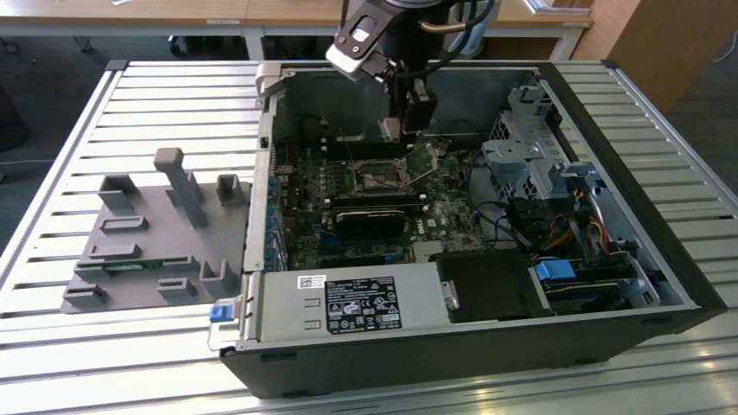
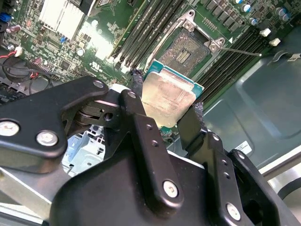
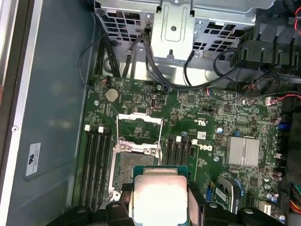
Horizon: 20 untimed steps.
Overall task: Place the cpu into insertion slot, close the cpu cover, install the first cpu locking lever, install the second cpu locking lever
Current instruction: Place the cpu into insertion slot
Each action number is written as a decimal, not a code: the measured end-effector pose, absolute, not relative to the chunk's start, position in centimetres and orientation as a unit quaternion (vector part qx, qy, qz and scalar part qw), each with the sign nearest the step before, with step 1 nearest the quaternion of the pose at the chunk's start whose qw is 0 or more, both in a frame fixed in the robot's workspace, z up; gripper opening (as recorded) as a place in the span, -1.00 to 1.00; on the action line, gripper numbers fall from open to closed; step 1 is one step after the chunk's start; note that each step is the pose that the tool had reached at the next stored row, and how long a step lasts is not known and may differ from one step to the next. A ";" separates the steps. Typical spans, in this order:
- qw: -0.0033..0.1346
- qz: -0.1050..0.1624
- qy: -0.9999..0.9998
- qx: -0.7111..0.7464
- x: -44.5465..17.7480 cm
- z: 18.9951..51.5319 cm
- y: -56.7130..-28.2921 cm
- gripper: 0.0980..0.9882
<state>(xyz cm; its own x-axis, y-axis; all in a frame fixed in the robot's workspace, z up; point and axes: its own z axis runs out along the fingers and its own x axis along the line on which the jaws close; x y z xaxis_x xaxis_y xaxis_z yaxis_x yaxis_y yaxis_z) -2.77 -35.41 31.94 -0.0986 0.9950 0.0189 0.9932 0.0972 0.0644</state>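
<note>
My gripper (image 2: 165,104) is shut on the cpu (image 2: 168,96), a flat square chip with a silvery top and green edge, gripped by two opposite sides. In the exterior view the gripper (image 1: 410,131) hangs inside the open computer case, above the rear part of the motherboard. The insertion slot (image 3: 128,162) lies uncovered on the board, just beyond the held cpu (image 3: 158,194) in the first wrist view; chip and slot are apart. The cpu cover (image 3: 139,126) stands flipped open on the slot's far side. A thin locking lever (image 2: 241,51) sticks out beside the insertion slot (image 2: 184,51).
Black memory slots (image 3: 96,160) flank the socket. A metal drive cage (image 1: 524,160) and loose cables (image 1: 507,220) fill the case on the exterior view's right; a power supply (image 1: 346,304) sits at the front. A grey parts fixture (image 1: 155,229) lies on the slatted table.
</note>
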 end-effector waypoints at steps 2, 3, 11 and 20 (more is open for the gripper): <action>0.014 0.029 0.741 0.671 -2.8 31.8 -35.4 0.00; 0.013 0.029 0.741 0.671 -2.8 31.8 -35.4 0.00; 0.012 0.027 0.741 0.671 -2.8 31.3 -35.4 0.00; 0.011 0.026 0.741 0.671 -2.8 31.0 -35.4 0.00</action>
<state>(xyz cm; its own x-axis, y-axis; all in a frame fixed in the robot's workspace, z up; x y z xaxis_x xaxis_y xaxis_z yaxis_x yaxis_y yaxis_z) -2.77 -35.41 30.99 -0.0983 0.9950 0.0188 0.9938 0.0972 0.0534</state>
